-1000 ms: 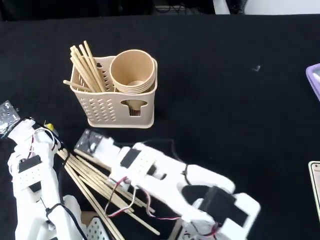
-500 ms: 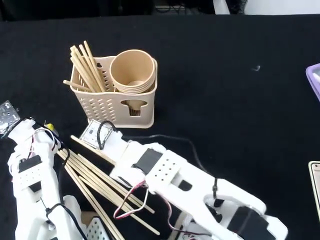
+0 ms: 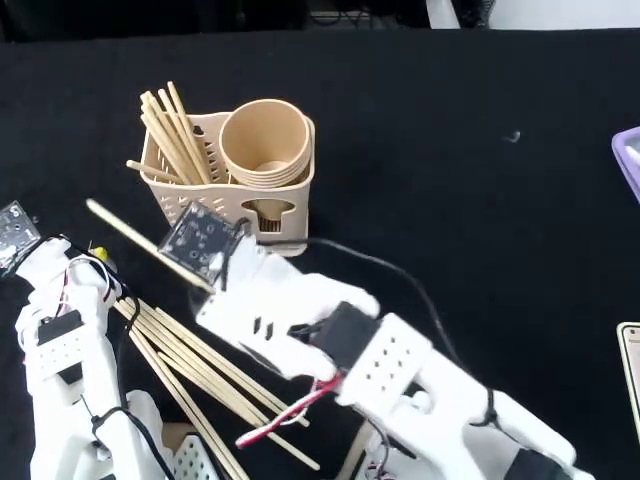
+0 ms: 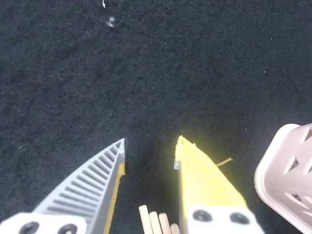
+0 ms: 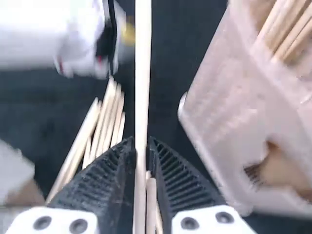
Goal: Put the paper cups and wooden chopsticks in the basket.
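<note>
Right wrist view, right hand [image 5: 141, 143] pinching one chopstick [image 5: 142, 58], its far end cut off, left hand [image 4: 150, 140] spread.

The right arm [image 3: 330, 330] hides part of the loose chopsticks [image 3: 190, 365] on the counter [image 3: 480, 220]; the basket [image 5: 239, 107] looks blurred and edge-cropped.

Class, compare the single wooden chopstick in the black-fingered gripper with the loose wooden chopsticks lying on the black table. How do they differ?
The single wooden chopstick is clamped in the right gripper, above the pile; the loose wooden chopsticks lie ungripped on the table. The single one stands alone; the loose ones fan out. Both are outside the cream basket.
</note>
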`<action>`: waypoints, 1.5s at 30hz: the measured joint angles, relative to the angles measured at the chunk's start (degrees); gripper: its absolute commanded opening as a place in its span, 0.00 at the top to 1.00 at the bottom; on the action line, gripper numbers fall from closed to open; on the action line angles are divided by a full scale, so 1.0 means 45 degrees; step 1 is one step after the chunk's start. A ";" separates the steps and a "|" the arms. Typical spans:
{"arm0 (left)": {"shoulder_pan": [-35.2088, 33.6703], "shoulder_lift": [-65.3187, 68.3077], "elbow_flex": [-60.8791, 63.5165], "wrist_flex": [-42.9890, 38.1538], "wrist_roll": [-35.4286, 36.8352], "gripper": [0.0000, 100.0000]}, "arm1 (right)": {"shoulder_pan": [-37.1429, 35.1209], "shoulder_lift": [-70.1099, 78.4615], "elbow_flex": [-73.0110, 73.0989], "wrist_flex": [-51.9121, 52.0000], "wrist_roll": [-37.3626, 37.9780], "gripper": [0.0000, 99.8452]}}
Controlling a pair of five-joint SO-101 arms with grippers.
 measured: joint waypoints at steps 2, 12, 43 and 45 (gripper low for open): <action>0.0000 0.0000 0.0000 0.0000 0.0000 0.83 | 0.0039 -0.0156 -0.0723 0.0000 0.0000 0.99; 0.0000 0.0000 0.0000 0.0000 0.0000 0.83 | 0.1856 -0.0156 -0.2598 -0.3302 -0.0098 0.99; 0.0000 0.0000 0.0000 0.0000 0.0000 0.83 | 0.3282 0.6564 -0.2774 -1.3832 -0.0098 0.97; 0.0000 0.0000 0.0000 0.0000 0.0000 0.83 | 0.3263 0.6564 -0.2774 -1.3206 -0.0098 0.91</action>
